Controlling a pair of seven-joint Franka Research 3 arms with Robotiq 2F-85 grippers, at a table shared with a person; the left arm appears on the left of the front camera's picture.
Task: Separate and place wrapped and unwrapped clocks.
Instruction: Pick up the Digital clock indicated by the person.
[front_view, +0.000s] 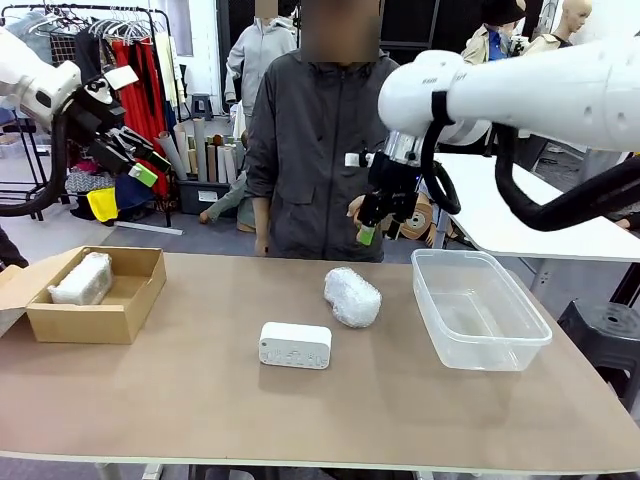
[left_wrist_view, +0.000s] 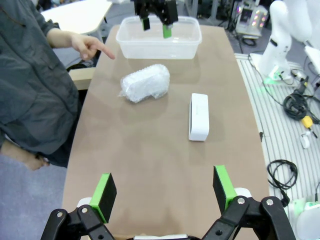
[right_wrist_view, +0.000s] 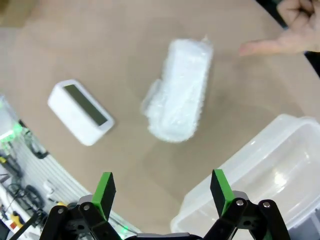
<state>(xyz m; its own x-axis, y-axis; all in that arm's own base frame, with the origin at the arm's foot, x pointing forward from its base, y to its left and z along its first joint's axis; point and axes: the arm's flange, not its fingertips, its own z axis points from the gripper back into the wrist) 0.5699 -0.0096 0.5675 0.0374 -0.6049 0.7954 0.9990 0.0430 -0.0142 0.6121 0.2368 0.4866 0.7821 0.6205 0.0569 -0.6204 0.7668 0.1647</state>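
Right pincer (right_wrist_view: 161, 186) hangs over the middle of the counter (front_view: 200, 400) with its jaws spread wide and nothing in them. The loose wrapped clock (front_view: 352, 297) sits just below it and a touch nearer. That's the relation to watch. In the right wrist view the lump's long axis runs away from the pads and leans a little to one side, so the jaws look set to straddle its short width with only a small twist.

Left pincer (left_wrist_view: 165, 189) is just as wide and just as empty. It's up high at the far left, well apart, so the right arm is plainly the nearer one.

The bare clock (front_view: 295, 345) stands upright, near and left of the lump, with a clear gap between them. The plastic tub (front_view: 520, 345) stands to the right, close but not touching. A second wrapped clock (front_view: 82, 280) rests in the cardboard box (front_view: 95, 322) at far left.

The surface is smooth brown board with open room all round the lump. One caution is the person's hand (left_wrist_view: 87, 46), pointing in from the far edge. Bubble wrap will likely squash and slip, so I'd want a centred grip.
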